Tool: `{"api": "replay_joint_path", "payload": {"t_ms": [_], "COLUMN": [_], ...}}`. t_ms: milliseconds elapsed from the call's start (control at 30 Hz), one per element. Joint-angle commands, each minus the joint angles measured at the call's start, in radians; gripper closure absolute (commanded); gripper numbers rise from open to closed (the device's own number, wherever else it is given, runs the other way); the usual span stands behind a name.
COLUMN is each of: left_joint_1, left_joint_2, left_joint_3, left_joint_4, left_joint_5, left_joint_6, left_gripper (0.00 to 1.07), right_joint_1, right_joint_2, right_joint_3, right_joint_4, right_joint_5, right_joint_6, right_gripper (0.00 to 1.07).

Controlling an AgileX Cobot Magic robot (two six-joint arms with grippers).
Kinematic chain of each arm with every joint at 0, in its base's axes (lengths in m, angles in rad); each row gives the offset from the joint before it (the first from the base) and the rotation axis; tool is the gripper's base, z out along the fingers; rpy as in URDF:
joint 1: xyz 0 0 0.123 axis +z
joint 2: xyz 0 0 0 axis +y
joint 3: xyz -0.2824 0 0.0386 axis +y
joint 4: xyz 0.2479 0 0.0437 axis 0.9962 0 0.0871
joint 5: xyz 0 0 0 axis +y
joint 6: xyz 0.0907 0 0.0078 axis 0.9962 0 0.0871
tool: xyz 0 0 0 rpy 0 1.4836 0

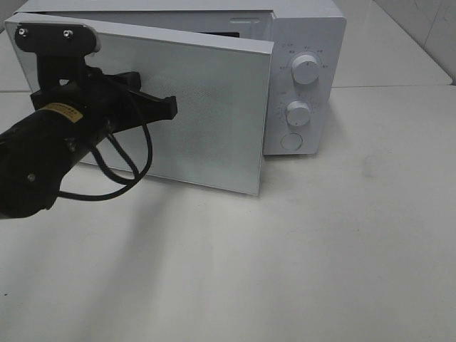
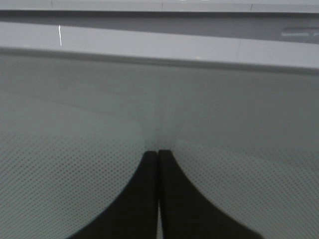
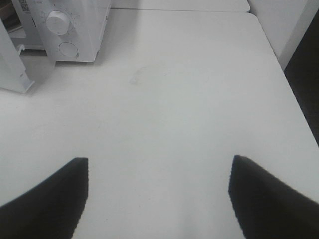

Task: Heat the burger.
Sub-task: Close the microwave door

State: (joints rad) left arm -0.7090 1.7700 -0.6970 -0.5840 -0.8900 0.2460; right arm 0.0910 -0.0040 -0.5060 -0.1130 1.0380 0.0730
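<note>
I see a big white table (image 1: 356, 249) that everything stands on. At the back of it sits a white microwave (image 1: 324, 35). Its door (image 1: 206, 107) stands partly open, with the free edge swung out from the box on the side near the knobs.

My left arm (image 1: 43, 157) reaches in from the left side. The left tool (image 1: 169, 107) has its two fingers pressed together with nothing between them. The tip looks to be right against the front of the door, on the dotted window. I think it is held together like that so it makes one firm point to push the door shut.

The right tool (image 3: 159, 160) hangs over bare table, well away from the microwave. Its fingers are wide apart and hold nothing. I think it waits there, out of the door's way.

The top knob (image 1: 306, 69), the lower knob (image 1: 298, 112) and the round button (image 1: 291, 141) are small and untouched.

I cannot see the burger in any view. My guess is it is inside the microwave, hidden behind the door.
</note>
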Motion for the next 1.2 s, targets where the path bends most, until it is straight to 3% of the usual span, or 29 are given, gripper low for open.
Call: {"api": "replay_joint_path", "payload": {"t_ms": [33,800,1067,1200], "left_joint_1": [-0.009,-0.008,0.004,-0.029], "left_joint_2": [0.043,0.229,0.234,0.227], "left_joint_3": [-0.078,-0.389,-0.417,-0.416], "left_joint_4": [-0.042,-0.153,-0.151,-0.143], "left_joint_5": [0.056,0.084,0.114,0.181], "left_joint_6": [0.048,0.076,0.09,0.092], "left_gripper": [1.07,1.07,1.07,1.07], "right_joint_1": [-0.008,-0.008,-0.008,-0.007], "right_joint_2": [-0.028,-0.028,-0.028,-0.028], "right_joint_3": [-0.001,-0.001,-0.001,-0.001], "right_joint_4": [-0.003,-0.005,-0.005,-0.005], "right_joint_5": [-0.001,-0.001,-0.001,-0.001], "right_joint_6": [0.003,0.003,0.003,0.003], "right_gripper": [0.32,0.32,0.32,0.32]}}
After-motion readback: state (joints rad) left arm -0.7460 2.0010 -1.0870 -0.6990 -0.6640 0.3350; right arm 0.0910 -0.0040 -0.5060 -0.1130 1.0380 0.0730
